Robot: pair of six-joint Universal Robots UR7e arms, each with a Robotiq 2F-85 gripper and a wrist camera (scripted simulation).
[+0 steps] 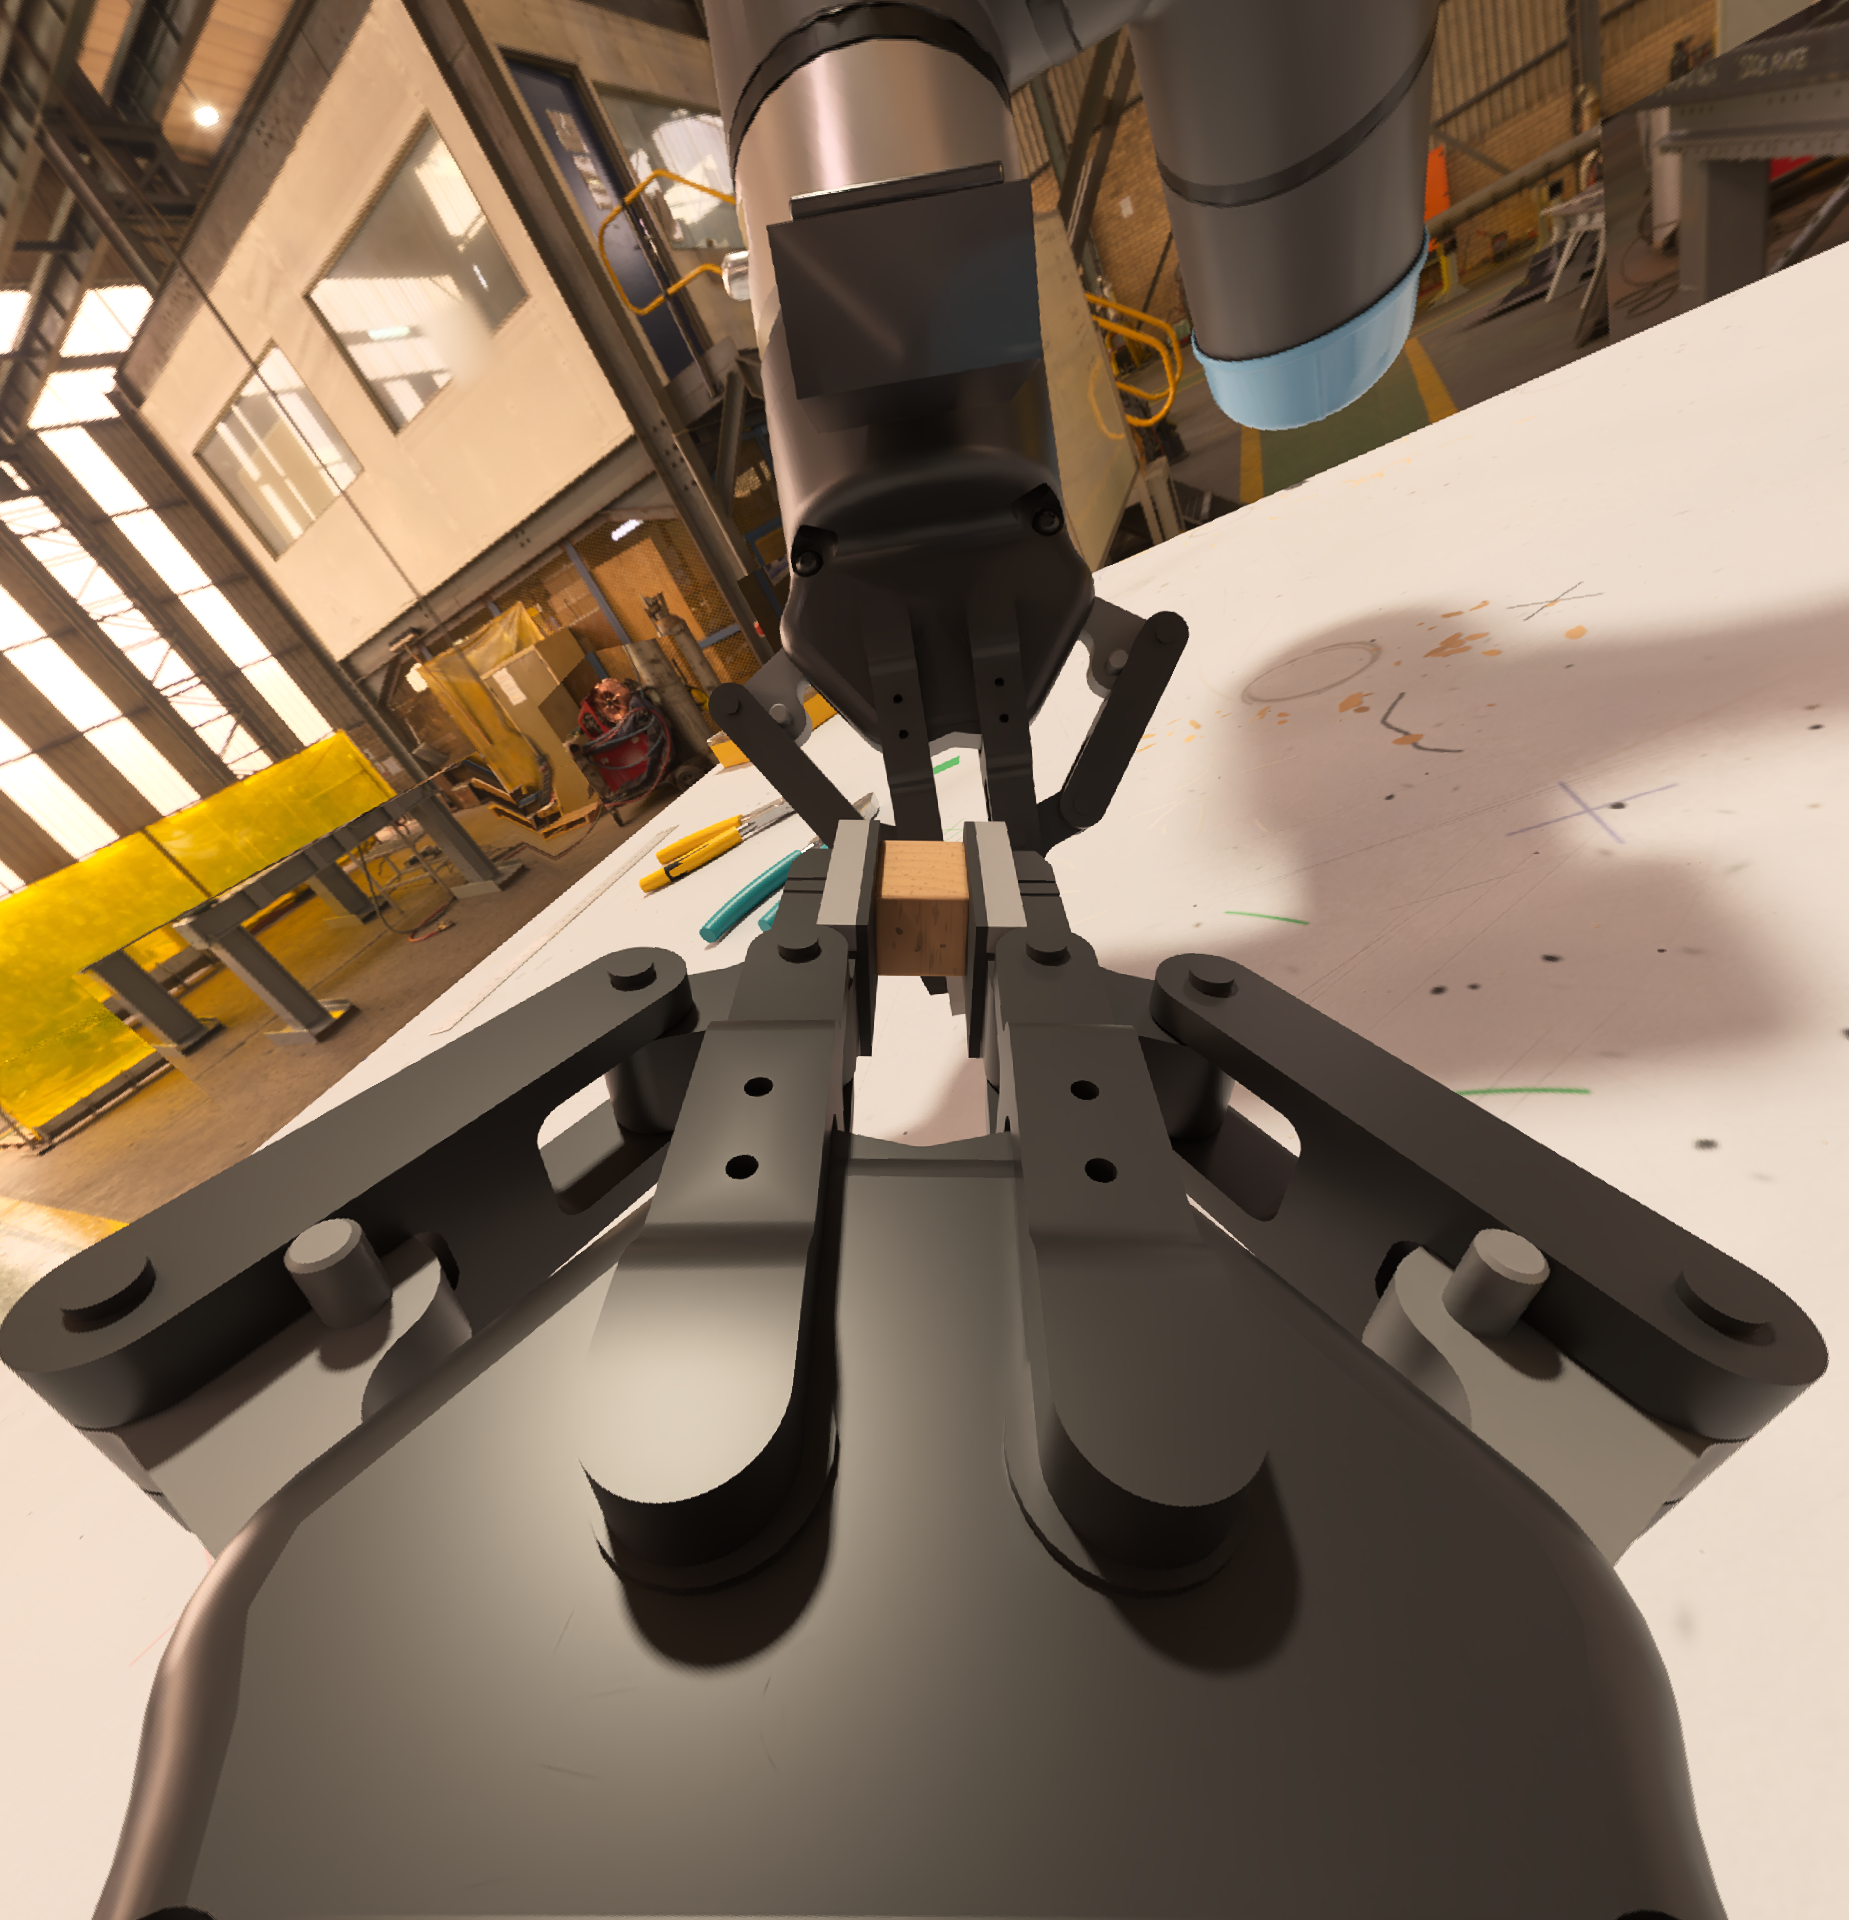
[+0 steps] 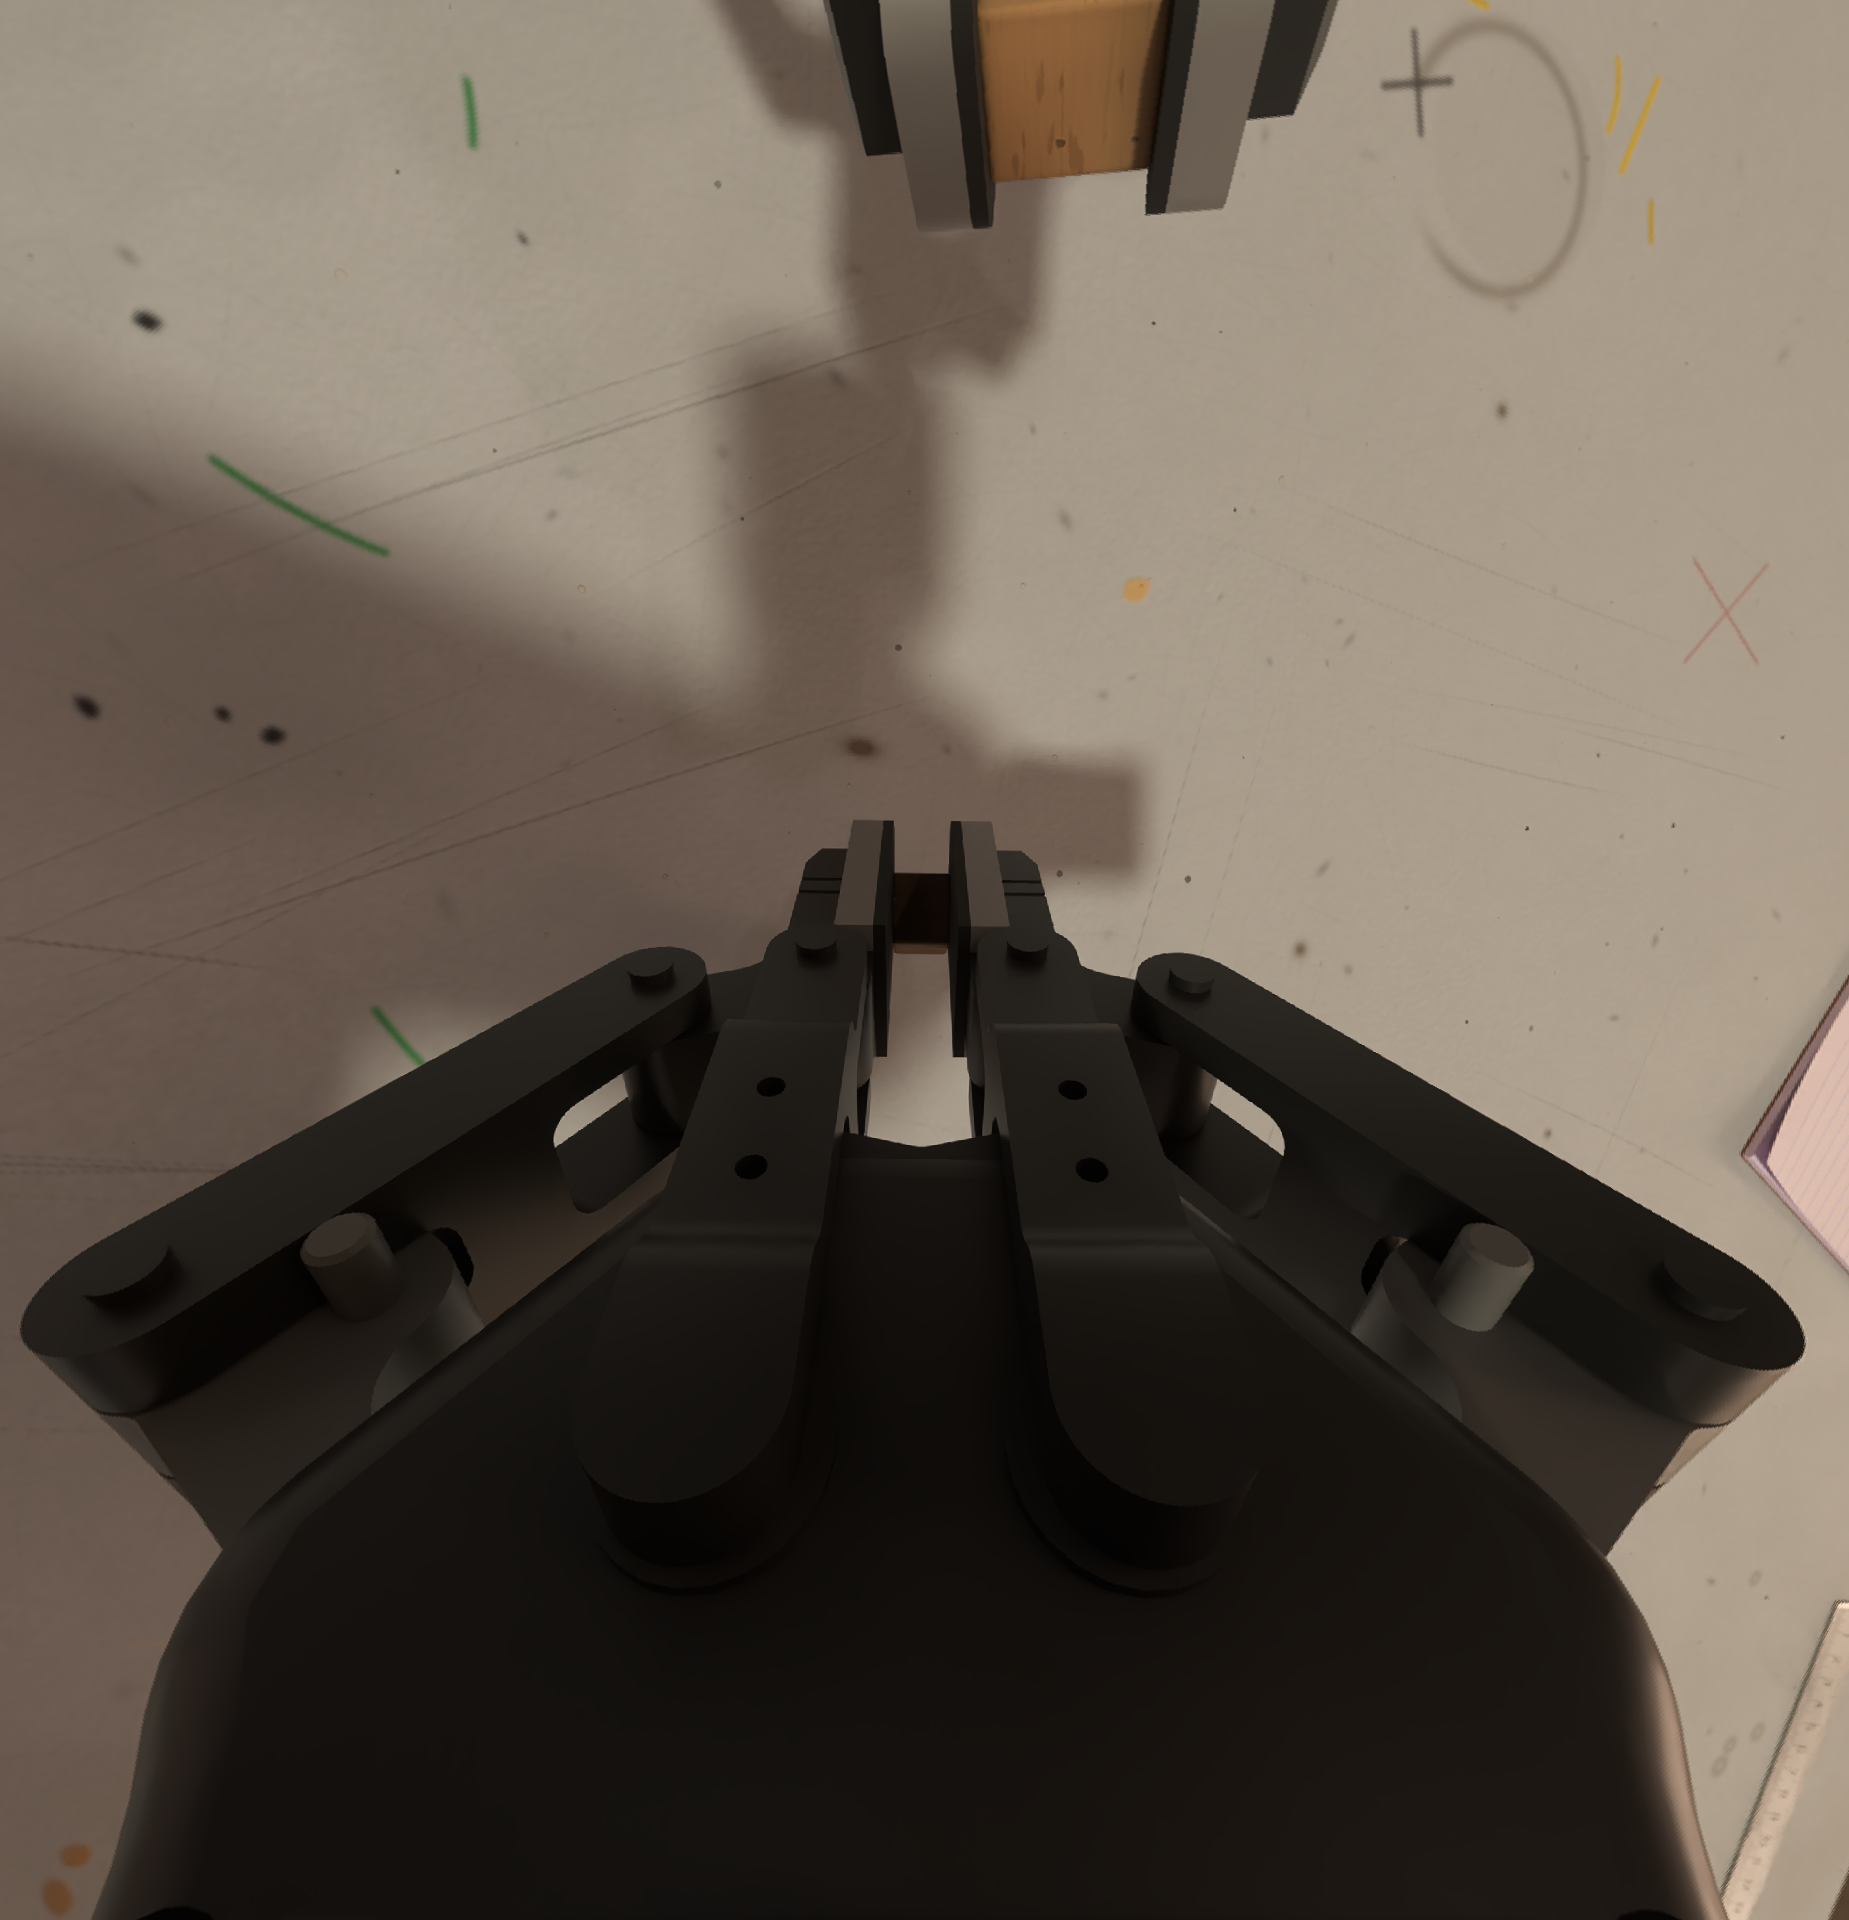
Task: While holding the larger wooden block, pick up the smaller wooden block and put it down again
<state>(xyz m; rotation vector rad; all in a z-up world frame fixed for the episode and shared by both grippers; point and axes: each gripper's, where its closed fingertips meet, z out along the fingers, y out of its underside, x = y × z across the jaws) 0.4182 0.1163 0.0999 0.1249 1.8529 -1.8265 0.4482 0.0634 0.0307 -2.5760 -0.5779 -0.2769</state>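
Note:
In the left wrist view my left gripper (image 1: pixel 922 906) is shut on the larger wooden block (image 1: pixel 922 914), a light cube held above the white table (image 1: pixel 1419 987). The right arm (image 1: pixel 878 260) hangs down just beyond it, its fingertips hidden behind the block. In the right wrist view my right gripper (image 2: pixel 920 883) is shut on the smaller wooden block (image 2: pixel 920 912), dark in shadow, held a little above the table (image 2: pixel 1315 727). The left gripper's pads (image 2: pixel 941 104) and the larger block (image 2: pixel 1071 94) show at the top edge.
Yellow-handled pliers (image 1: pixel 707 844) and a teal-handled tool (image 1: pixel 748 899) lie beyond the left gripper near the table's far edge. A pink notepad (image 2: pixel 1834 1101) and a metal ruler (image 2: pixel 1798 1756) lie at the right of the right gripper. Pen marks and stains dot the table.

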